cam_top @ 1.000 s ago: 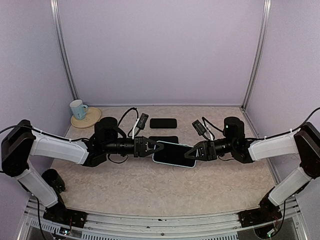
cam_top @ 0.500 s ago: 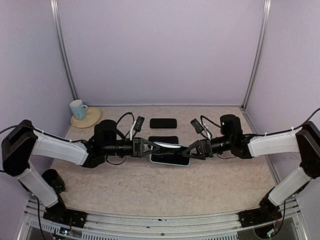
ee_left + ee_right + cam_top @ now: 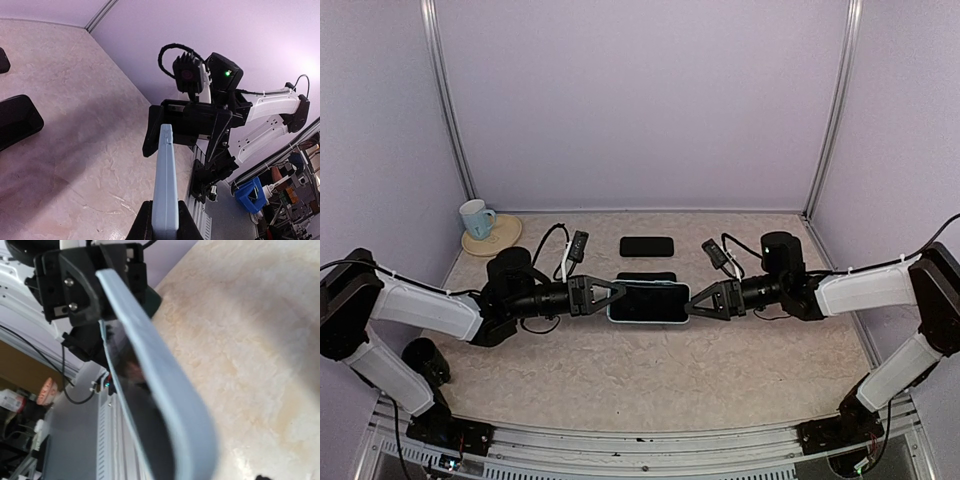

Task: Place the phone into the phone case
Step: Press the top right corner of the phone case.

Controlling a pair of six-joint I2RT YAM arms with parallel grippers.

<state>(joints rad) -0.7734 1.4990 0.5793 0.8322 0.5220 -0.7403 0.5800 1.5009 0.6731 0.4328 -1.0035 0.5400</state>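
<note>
The light-blue phone case (image 3: 616,314) hangs above the table centre, and the black phone (image 3: 648,300) sits inside it, screen up. My left gripper (image 3: 610,297) is shut on the case's left end. In the left wrist view its fingers (image 3: 142,224) pinch the case (image 3: 165,190) edge-on. My right gripper (image 3: 692,303) stands open at the case's right end. Its fingers (image 3: 151,137) are spread wider than the case, one on each side. In the right wrist view, the case (image 3: 160,370) and the phone's glossy face (image 3: 135,390) hide that gripper's own fingers.
Two flat black slabs lie on the table behind the held case, one near (image 3: 647,276) and one further back (image 3: 647,246). A pale mug (image 3: 475,217) on a round coaster (image 3: 500,238) stands at the back left. A small black object (image 3: 425,355) sits by the left arm's base.
The right gripper has gone from shut to open. The left arm has carried the case and phone to the left, and the case now lies flatter, screen up.
</note>
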